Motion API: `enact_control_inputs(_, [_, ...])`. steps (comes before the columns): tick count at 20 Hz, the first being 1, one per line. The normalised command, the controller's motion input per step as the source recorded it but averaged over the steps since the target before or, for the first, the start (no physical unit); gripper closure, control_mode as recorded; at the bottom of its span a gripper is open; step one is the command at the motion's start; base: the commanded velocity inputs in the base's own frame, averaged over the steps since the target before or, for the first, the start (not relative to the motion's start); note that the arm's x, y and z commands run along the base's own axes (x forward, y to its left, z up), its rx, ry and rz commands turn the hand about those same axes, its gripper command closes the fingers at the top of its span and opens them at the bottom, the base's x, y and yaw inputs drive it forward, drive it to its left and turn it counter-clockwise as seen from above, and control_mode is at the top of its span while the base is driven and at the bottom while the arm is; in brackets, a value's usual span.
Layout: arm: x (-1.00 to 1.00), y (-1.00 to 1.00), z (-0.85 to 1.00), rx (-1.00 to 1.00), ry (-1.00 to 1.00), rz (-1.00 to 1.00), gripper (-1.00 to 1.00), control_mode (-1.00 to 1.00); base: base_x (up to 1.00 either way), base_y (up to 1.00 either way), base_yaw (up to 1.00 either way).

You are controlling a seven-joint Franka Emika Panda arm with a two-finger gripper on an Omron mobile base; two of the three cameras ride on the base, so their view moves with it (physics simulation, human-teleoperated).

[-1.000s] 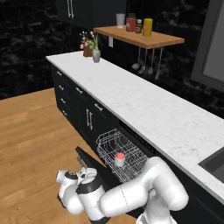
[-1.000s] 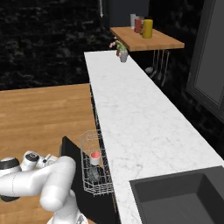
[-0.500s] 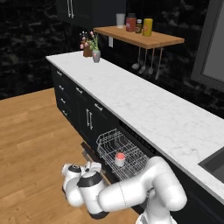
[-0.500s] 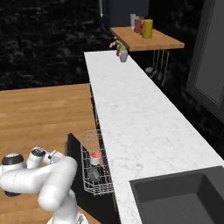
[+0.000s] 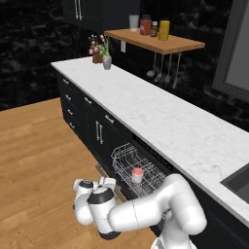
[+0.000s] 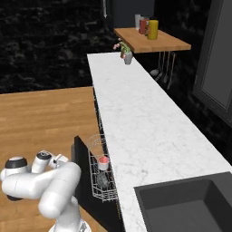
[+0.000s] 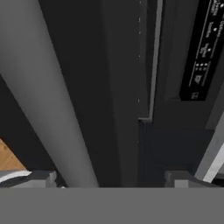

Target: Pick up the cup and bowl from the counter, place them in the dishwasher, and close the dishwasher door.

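Both dishes, red-topped white cup [image 5: 137,174] and grey bowl [image 6: 102,180], sit racked; wide-open empty gripper [image 7: 109,179] faces the black door's silver bar handle [image 7: 48,96] for closing.

A wooden wall shelf [image 5: 160,43] carries a pale tumbler [image 5: 133,22], a red jar, a small brown bottle and a yellow canister [image 5: 164,30]. Utensils [image 5: 160,72] hang beneath it. A small flower vase [image 5: 106,61] stands nearby. A dark sink [image 6: 190,206] is recessed. The floor [image 5: 34,151] is wood plank.
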Motion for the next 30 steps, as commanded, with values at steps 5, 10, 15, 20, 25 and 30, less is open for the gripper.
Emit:
enact_control_inputs(5, [0.52,-0.74,-0.66,-0.43,-0.09,-0.26,-1.00,-1.00,0.00,0.00,0.00])
enact_control_inputs(10, [0.55,-1.00,-0.60,-0.27,-0.05,-0.15,-1.00,-1.00,0.00,0.00,0.00])
enact_control_inputs(15, [0.54,-0.97,-0.62,-0.23,-0.05,-0.12,-1.00,-1.00,0.00,0.00,0.00])
enact_control_inputs(20, [0.51,-0.89,-0.62,-0.22,-0.07,-0.10,-1.00,-1.00,0.00,0.00,0.00])
enact_control_inputs(25, [0.40,-0.82,-0.65,-0.19,-0.10,-0.03,-1.00,-1.00,0.00,0.00,0.00])
enact_control_inputs(30, [0.36,-0.99,-0.57,0.00,-0.09,0.21,-1.00,-1.00,0.00,0.00,0.00])
